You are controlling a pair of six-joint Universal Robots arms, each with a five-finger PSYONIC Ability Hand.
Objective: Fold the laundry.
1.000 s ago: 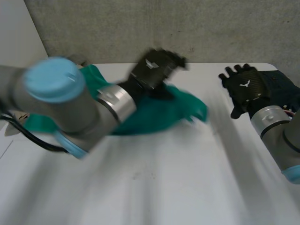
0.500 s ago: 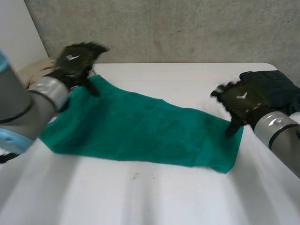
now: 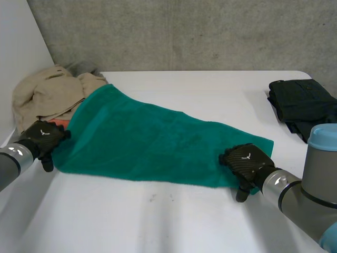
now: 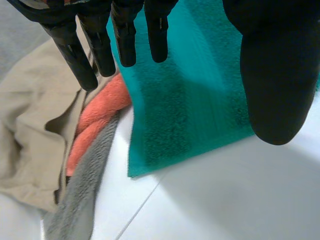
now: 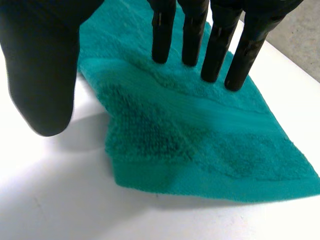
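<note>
A green towel [image 3: 158, 142] lies spread flat across the table [image 3: 174, 221], running from the far left to the near right. My left hand [image 3: 41, 138] is at the towel's near-left corner, fingers straight and open. In the left wrist view that corner [image 4: 190, 100] lies under the left hand [image 4: 272, 75], whose fingertips reach over the towel's edge. My right hand [image 3: 246, 161] rests at the near-right corner, open too. In the right wrist view its straight fingers [image 5: 217, 45] stand over the slightly rumpled towel corner [image 5: 200, 135].
A heap of beige clothes [image 3: 47, 92] sits at the far left, the towel's far end lying against it. An orange cloth [image 4: 97, 125] and a grey one [image 4: 80, 200] lie beside the left corner. Dark folded clothes [image 3: 300, 103] sit at the far right.
One second ago the left hand held the bunched towel, which then spread out. Both hands have since come down from its far ends to its near corners.
</note>
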